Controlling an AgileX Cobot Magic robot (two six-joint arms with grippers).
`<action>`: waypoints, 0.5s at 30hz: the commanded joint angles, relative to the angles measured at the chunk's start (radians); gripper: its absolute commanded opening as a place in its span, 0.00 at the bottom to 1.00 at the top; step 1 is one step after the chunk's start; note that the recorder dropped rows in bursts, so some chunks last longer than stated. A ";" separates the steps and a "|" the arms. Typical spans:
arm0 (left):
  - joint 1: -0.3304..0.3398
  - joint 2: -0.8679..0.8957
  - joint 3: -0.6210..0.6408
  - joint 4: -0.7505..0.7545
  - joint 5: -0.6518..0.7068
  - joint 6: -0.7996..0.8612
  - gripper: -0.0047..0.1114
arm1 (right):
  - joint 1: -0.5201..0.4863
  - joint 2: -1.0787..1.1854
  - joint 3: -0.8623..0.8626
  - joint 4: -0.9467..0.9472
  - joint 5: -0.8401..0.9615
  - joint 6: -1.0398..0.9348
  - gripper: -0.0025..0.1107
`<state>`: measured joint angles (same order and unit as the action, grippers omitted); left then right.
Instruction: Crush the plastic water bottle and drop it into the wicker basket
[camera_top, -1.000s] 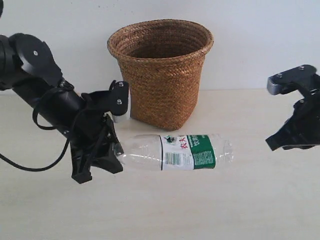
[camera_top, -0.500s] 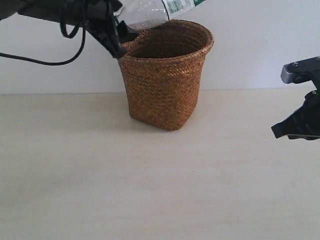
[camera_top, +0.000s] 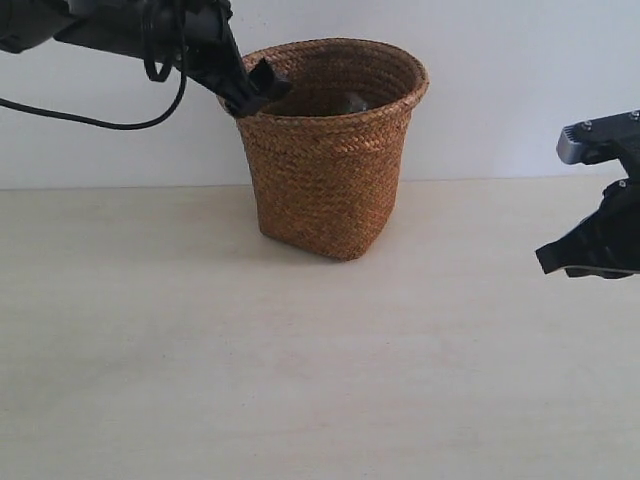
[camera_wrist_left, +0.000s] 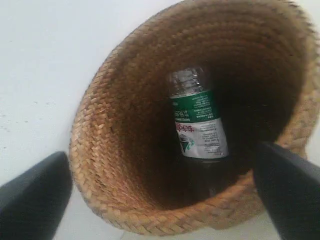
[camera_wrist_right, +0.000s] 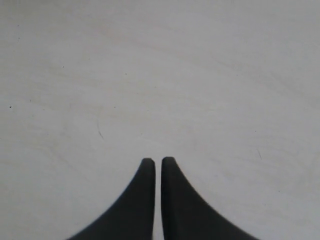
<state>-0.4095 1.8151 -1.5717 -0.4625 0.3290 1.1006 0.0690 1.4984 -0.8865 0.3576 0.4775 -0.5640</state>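
The plastic water bottle (camera_wrist_left: 197, 120) lies inside the wicker basket (camera_wrist_left: 125, 220), its green-and-white label facing up in the left wrist view; its cap is hidden. In the exterior view only a dark bit of the bottle (camera_top: 352, 102) shows inside the wicker basket's mouth. My left gripper (camera_top: 258, 88) hangs open over the basket's left rim, its fingers (camera_wrist_left: 35, 195) spread wide on either side of the opening, holding nothing. My right gripper (camera_wrist_right: 158, 161) is shut on nothing above the bare table, far right of the basket in the exterior view (camera_top: 585, 255).
The pale wooden table (camera_top: 300, 370) stretches in front of and beside the basket. A white wall stands behind. A black cable (camera_top: 90, 120) dangles from the left arm.
The bottle has left my left gripper and dropped into the basket. The left gripper rose to the rim and opened. The right arm barely moved.
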 joint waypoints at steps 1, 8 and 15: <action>0.022 -0.067 -0.006 0.029 0.210 -0.075 0.33 | 0.000 -0.010 0.001 0.009 -0.029 -0.011 0.02; 0.056 -0.105 -0.006 0.169 0.509 -0.273 0.08 | 0.000 -0.010 -0.003 0.090 -0.041 -0.020 0.02; 0.063 -0.110 -0.006 0.294 0.772 -0.506 0.08 | 0.000 -0.010 -0.117 0.111 0.125 0.020 0.02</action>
<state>-0.3493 1.7172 -1.5739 -0.2224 0.9936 0.6926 0.0690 1.4984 -0.9525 0.4576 0.5416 -0.5686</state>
